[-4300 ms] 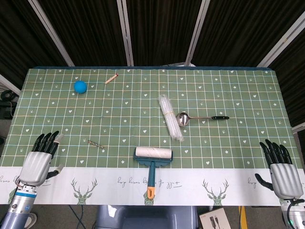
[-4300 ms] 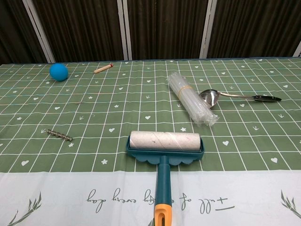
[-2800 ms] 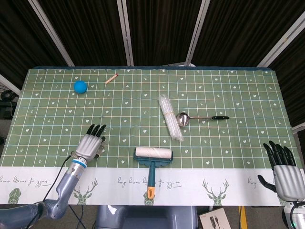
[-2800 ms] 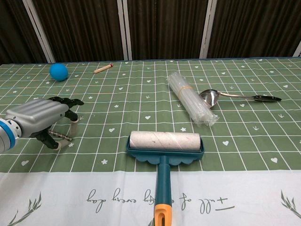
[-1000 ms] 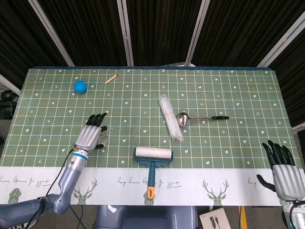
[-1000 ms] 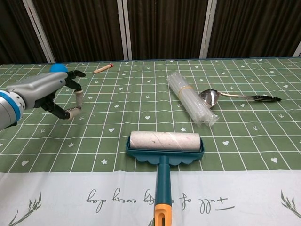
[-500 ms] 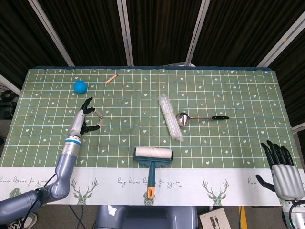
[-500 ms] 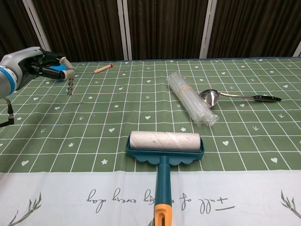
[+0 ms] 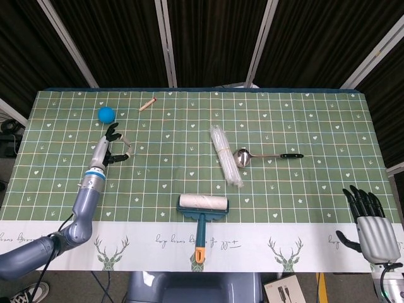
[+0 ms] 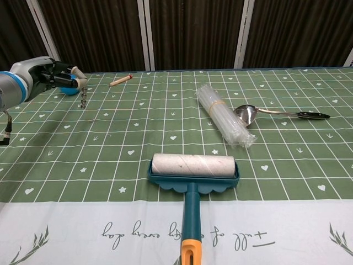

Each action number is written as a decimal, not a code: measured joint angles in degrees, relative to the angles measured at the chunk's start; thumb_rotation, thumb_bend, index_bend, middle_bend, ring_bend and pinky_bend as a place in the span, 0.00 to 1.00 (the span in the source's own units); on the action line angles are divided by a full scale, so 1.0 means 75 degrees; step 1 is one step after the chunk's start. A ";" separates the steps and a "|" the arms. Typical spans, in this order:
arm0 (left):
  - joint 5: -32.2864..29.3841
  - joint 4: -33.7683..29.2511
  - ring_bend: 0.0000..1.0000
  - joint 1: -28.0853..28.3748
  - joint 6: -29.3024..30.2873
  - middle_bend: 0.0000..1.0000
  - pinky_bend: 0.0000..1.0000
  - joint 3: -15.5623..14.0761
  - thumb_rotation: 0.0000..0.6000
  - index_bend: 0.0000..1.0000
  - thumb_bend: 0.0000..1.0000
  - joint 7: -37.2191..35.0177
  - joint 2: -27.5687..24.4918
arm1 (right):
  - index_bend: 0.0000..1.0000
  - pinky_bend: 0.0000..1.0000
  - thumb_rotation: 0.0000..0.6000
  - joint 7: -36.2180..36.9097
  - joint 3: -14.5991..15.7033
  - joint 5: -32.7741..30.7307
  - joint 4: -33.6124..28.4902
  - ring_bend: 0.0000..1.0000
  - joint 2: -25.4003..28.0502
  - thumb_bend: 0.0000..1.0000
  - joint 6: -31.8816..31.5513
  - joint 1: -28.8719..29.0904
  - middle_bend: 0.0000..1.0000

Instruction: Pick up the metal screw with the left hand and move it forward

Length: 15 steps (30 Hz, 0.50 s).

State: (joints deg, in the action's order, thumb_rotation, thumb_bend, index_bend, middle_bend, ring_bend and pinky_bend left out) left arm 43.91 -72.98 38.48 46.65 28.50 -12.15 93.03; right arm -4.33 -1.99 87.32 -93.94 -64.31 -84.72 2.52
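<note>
Metal screw point(image 10: 82, 100): hung upright, pinched in left robot hand point(image 10: 52, 75) above far-left tabletop point(image 10: 165, 127) near blue ball point(image 9: 106, 114); right robot hand point(image 9: 370, 233) idle, fingers spread; risk judged: thin pinch could slip, dropping screw to roll away.

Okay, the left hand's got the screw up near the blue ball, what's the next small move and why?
Probably lower the left hand and release. It pinches the metal screw, which hangs tip-down just above the tablecloth, already well forward beside the blue ball.
</note>
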 measured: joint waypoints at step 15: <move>-0.0200 0.1051 0.00 0.0448 -0.0329 0.00 0.00 -0.0124 1.00 0.60 0.41 0.0049 0.0455 | 0.00 0.03 1.00 0.0118 0.0011 -0.0001 -0.0011 0.00 0.0013 0.11 0.0076 0.0048 0.00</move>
State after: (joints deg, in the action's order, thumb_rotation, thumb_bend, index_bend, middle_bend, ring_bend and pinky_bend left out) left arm 42.41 -65.09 41.84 44.18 27.57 -11.78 96.44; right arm -3.44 -1.90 87.31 -94.02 -64.21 -84.16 2.88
